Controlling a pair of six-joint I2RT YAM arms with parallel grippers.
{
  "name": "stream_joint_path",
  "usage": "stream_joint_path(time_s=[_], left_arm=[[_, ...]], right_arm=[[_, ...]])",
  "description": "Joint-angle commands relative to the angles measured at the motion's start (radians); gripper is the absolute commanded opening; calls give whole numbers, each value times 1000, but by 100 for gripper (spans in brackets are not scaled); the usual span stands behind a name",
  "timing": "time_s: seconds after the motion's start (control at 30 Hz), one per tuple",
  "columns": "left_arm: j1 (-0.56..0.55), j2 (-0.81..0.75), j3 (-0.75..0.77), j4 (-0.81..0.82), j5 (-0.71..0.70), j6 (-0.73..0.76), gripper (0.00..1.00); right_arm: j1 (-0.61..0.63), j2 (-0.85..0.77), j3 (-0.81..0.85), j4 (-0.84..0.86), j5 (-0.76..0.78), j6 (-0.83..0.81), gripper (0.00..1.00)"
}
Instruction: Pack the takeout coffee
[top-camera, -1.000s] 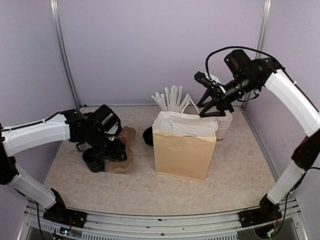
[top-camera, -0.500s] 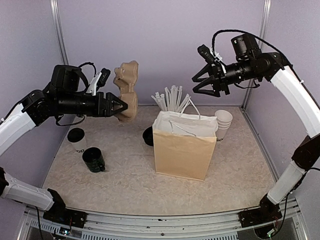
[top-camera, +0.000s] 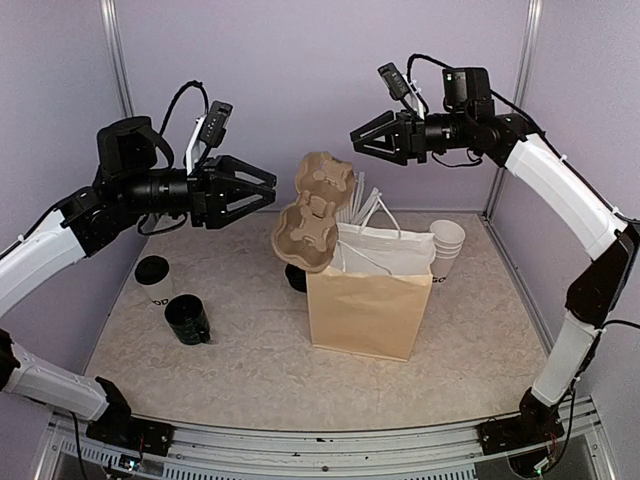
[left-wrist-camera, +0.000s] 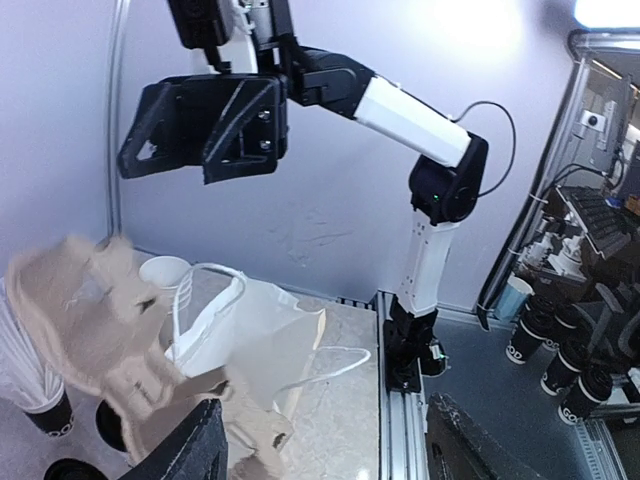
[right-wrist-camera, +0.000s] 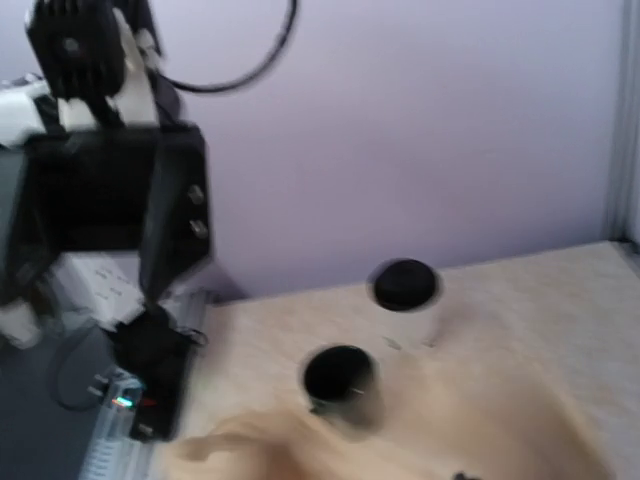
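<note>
Takeout coffee (top-camera: 153, 282) stood upright, low beneath the left arm — left gripper (top-camera: 268, 192) spread, nearer; right gripper (top-camera: 358, 142) spread too.

I'm looking at lilac walls (top-camera: 300, 90) enclosing a beige marbled worktop (top-camera: 250, 370), aluminium posts (top-camera: 116, 45) standing in the corners.

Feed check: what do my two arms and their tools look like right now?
The left arm and right arm have white shells over black joints. The left tool and right tool are black with two angular fingers; a black cable loops over each wrist.
</note>
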Motion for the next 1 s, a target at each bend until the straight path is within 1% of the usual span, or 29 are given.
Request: stream_joint_path(time_s=[0.0,0.07,0.13,0.2,0.3,0.37,0.4,0.43,0.5,0.6,0.67,0.77,0.83,0.87,0.97], left_arm=[[14,37,-21,131,124,20,66],[23,66,-12,125,114,6,65],[27,82,6,83,30,1,66],[28,88,37,-4,-140,14,71],[42,96,79,-135,-454,4,76],[66,108,87,-199,-579,-13,78],[74,113,86,-228,-626,-12,79],[80,121,84,-250,-663,-10,80],[87,147,75,-279,-712,-10,81],[91,205,66,-285,-757,-24,82],[99,259,81,-280,-749,-13,82],[129,380,158,-317,-738,14,82],[161,491,220,-351,-749,-36,80],[181,530,255,-363,-733,-65,78],[214,665,348,-372,-694,-79,75]], right_arm=[[27,30,-25,166,-124,184,55],[29,49,-21,178,-146,208,54],[26,55,-19,169,-144,199,54],[24,49,-20,149,-130,170,54],[23,26,-27,127,-98,118,55],[21,15,-23,103,-88,78,56],[21,10,-23,86,-84,64,56],[21,5,-25,65,-78,16,56],[21,-6,-24,-10,-57,-76,56],[21,-20,-29,-134,33,-223,58],[21,-32,-42,-191,91,-282,59],[21,-64,-85,-226,141,-326,60],[21,-82,-110,-231,154,-336,60],[21,-88,-120,-233,161,-336,60],[21,-103,-144,-238,180,-349,60]])
